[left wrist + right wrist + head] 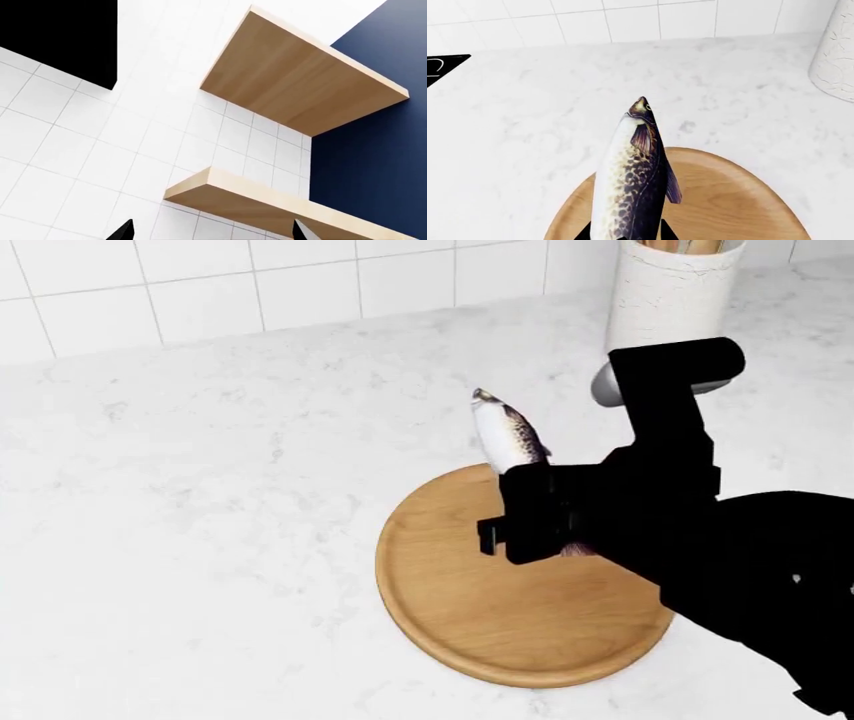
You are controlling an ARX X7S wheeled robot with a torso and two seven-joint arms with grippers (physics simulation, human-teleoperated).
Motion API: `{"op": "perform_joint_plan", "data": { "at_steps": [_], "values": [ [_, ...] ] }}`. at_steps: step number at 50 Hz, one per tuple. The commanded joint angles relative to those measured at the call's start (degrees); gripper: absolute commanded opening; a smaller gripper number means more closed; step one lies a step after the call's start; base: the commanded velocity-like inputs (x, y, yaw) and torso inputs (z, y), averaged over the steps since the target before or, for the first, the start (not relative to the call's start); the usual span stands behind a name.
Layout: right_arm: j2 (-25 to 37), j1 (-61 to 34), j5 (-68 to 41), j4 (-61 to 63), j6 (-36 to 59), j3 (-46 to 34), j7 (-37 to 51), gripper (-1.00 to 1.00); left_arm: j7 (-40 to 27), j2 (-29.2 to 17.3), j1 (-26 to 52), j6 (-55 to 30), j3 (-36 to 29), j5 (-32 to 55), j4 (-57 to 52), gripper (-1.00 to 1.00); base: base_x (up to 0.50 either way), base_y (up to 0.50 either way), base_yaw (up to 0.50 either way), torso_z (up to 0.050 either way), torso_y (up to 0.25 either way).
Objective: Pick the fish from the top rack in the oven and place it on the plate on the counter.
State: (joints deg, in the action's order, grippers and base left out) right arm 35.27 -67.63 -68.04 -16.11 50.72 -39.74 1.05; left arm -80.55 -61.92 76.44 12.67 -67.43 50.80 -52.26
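My right gripper [531, 515] is shut on the fish [509, 435] and holds it by the tail end, head pointing away and up, over the far edge of the round wooden plate [521, 615] on the white marble counter [200, 520]. In the right wrist view the speckled fish [630, 175] sticks out from between my fingertips [625, 235] above the plate [727, 200]. My left gripper [212, 232] is open and empty, aimed at a tiled wall; only its fingertips [123, 231] show. The oven and the top rack are out of view.
A white utensil holder [674, 300] stands behind the plate at the back right, also in the right wrist view [835, 55]. White tiles [200, 290] back the counter. The left wrist view shows two wooden shelves [300, 85] and a navy cabinet [373, 165].
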Motion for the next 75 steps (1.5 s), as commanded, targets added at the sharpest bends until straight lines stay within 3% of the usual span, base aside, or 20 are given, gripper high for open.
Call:
{"op": "perform_joint_plan", "data": {
  "at_steps": [1, 75],
  "values": [
    [0.77, 1.69, -0.70, 1.66, 0.34, 0.43, 0.72, -1.00, 0.12, 0.40, 0.01, -0.43, 0.26, 0.24, -0.20, 1.00, 0.00, 0.00, 0.00, 0.000, 0.000],
    [2.77, 6.24, 1.22, 0.27, -2.14, -0.71, 0.73, -1.00, 0.35, 0.98, -1.93, -1.42, 1.83, -0.14, -0.61, 1.00, 0.00, 0.00, 0.00, 0.000, 0.000]
  ]
}}
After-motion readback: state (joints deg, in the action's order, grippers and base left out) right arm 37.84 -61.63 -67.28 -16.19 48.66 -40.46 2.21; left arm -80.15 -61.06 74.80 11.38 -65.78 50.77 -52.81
